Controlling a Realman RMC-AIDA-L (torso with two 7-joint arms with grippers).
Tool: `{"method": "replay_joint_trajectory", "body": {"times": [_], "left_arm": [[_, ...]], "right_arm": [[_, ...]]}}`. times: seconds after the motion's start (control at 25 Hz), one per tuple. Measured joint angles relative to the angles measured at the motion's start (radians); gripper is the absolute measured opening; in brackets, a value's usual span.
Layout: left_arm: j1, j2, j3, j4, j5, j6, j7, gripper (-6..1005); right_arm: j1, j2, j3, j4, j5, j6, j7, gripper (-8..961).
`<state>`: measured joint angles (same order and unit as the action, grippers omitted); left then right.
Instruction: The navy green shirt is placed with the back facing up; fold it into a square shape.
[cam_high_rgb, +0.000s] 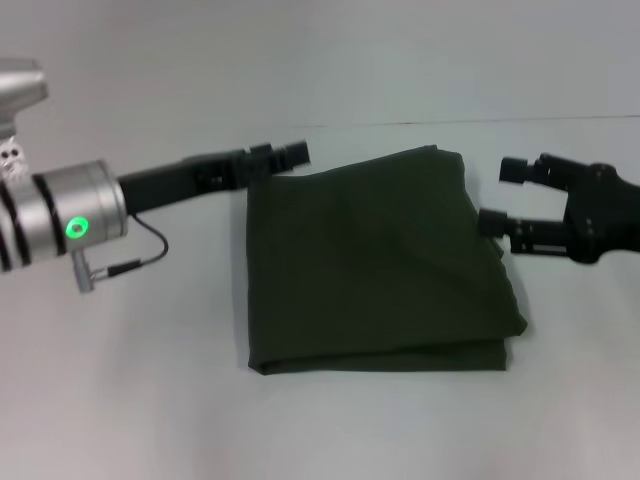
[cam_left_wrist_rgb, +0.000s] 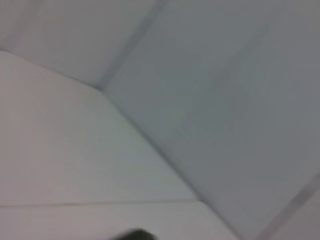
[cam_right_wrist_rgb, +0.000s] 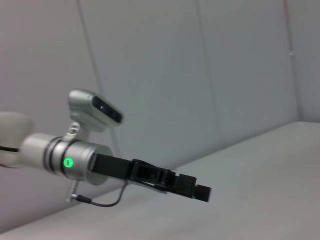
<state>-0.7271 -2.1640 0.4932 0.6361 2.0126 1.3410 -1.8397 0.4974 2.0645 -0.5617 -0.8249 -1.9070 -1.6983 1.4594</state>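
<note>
The navy green shirt (cam_high_rgb: 370, 260) lies on the white table, folded into a rough square with its plain side up and layered edges along the near side. My left gripper (cam_high_rgb: 293, 154) hovers just past the shirt's far left corner, half open with nothing in it; the right wrist view shows the same left gripper (cam_right_wrist_rgb: 197, 191) held in the air. Off the shirt's right edge, near its far right corner, my right gripper (cam_high_rgb: 503, 197) is open and holds nothing.
The white table (cam_high_rgb: 130, 400) stretches around the shirt, with a pale wall (cam_high_rgb: 320, 60) behind it. The left wrist view shows only the table and wall panels. A thin cable (cam_high_rgb: 140, 250) hangs off the left wrist.
</note>
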Motion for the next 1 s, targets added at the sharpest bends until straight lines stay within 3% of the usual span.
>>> {"method": "replay_joint_trajectory", "body": {"times": [0.16, 0.28, 0.56, 0.72, 1.0], "left_arm": [[0.049, -0.002, 0.005, 0.033, -0.001, 0.187, 0.042, 568], [0.107, -0.005, 0.017, 0.039, 0.007, 0.335, 0.189, 707], [0.195, -0.006, 0.023, 0.064, 0.069, 0.453, 0.399, 969], [0.230, -0.011, 0.014, 0.070, 0.147, 0.479, 0.449, 950], [0.236, -0.013, 0.011, 0.054, 0.223, 0.490, 0.456, 948]], "right_arm": [[-0.016, -0.006, -0.001, 0.022, -0.001, -0.085, -0.007, 931], [-0.019, -0.005, -0.030, 0.083, -0.020, -0.147, -0.035, 931], [-0.014, 0.000, -0.091, 0.152, -0.097, -0.159, -0.063, 931], [-0.014, 0.004, -0.111, 0.178, -0.143, -0.154, -0.079, 931], [-0.011, 0.006, -0.126, 0.200, -0.192, -0.115, -0.082, 931]]}}
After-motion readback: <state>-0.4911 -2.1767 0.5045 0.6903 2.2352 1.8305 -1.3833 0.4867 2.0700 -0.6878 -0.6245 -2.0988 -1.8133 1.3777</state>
